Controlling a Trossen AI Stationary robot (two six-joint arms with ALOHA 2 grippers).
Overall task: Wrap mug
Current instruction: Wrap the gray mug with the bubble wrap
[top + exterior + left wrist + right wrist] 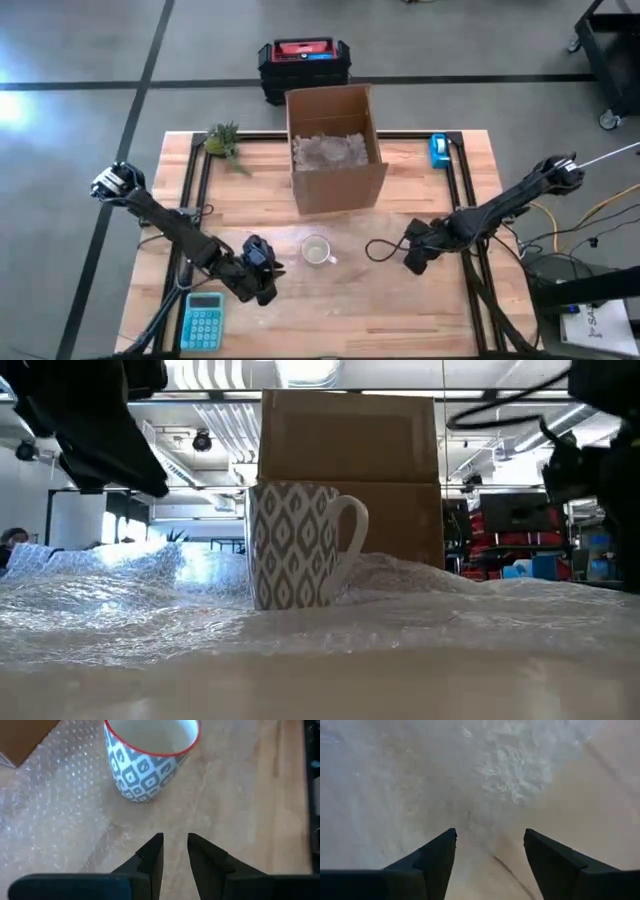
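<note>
A grey-and-white patterned mug (318, 250) with a red rim (150, 750) stands upright on a clear sheet of bubble wrap (150, 610) spread over the table's middle. Its handle (350, 530) points toward the table's right. My left gripper (262, 278) hangs above the table to the mug's left. Its fingers (175, 842) are a narrow gap apart, with nothing between them. My right gripper (412, 258) hangs to the mug's right, partly open (490, 840) over a crumpled part of the wrap (515, 765).
An open cardboard box (335, 150) with packing inside stands just behind the mug. A teal calculator (203, 320) lies near the front left. A blue tape dispenser (440, 150) and a small plant (225, 140) sit at the back. A black cable (385, 245) loops beside my right gripper.
</note>
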